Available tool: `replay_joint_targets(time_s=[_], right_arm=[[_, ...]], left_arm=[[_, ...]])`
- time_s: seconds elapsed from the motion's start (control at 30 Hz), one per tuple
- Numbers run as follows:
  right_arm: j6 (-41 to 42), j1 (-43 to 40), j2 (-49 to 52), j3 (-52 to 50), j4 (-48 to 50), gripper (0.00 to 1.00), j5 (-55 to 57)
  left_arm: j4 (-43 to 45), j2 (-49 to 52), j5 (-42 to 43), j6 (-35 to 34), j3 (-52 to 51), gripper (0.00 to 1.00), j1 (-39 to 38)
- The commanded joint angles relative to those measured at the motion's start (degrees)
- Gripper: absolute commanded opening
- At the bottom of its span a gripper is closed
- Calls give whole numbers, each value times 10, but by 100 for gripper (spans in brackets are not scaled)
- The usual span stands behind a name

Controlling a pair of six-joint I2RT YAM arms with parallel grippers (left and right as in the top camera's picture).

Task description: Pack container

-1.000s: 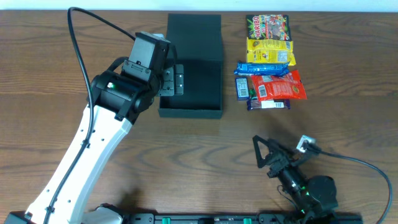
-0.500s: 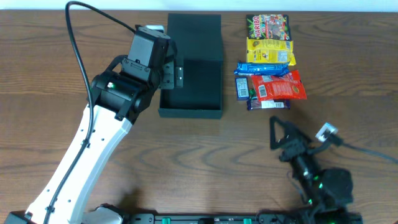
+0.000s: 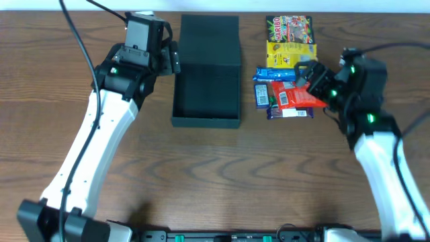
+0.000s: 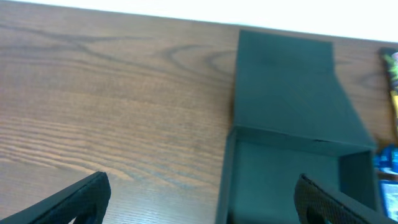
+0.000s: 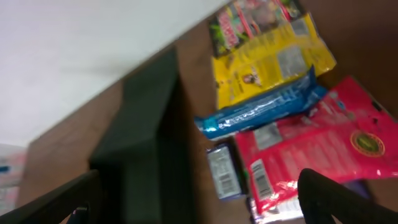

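- Our right gripper (image 3: 306, 72) has swung from the front to above the red plastic snack packet (image 3: 310, 97), jaws wide and empty.
- Our left gripper (image 3: 172, 59), equally wide, hangs just beside the matte black rectangular cardboard container (image 3: 205, 122), which we see lying open, left of that packet.

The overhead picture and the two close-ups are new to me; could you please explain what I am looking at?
The overhead view looks down on a wooden table with two robot arms, each ending in a two-fingered tool. The other two pictures come from small cameras on each wrist, so the dark shapes at their lower corners are that arm's own fingers. The left tool hovers by the left side of the container, an open black box with its lid flap folded back and nothing inside. The right tool is over a cluster of snack packets lying right of the box. Both tools are open and hold nothing.
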Motion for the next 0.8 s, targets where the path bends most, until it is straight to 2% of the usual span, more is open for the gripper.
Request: replay_joint_targets(time_s=[0.0,0.2,0.33,0.47,0.6,0.77], right_arm=[[-20,-7,68,81,-37,99,-9],[-24,-2,216,279,-228,99,-3],[-26,-2,263,323,-317,99,61],[-85,4,278,321,-325,99,111],[-179,19,305,322,-329,99,154],[-216,30,352,322,-329,99,148]], left_arm=[[3,19,7,5,7,95,12],[13,44,14,5,7,95,28],[20,51,15,5,7,95,40],[25,54,16,7,7,95,45],[29,55,16,7,7,95,45],[23,55,16,15,7,95,45]])
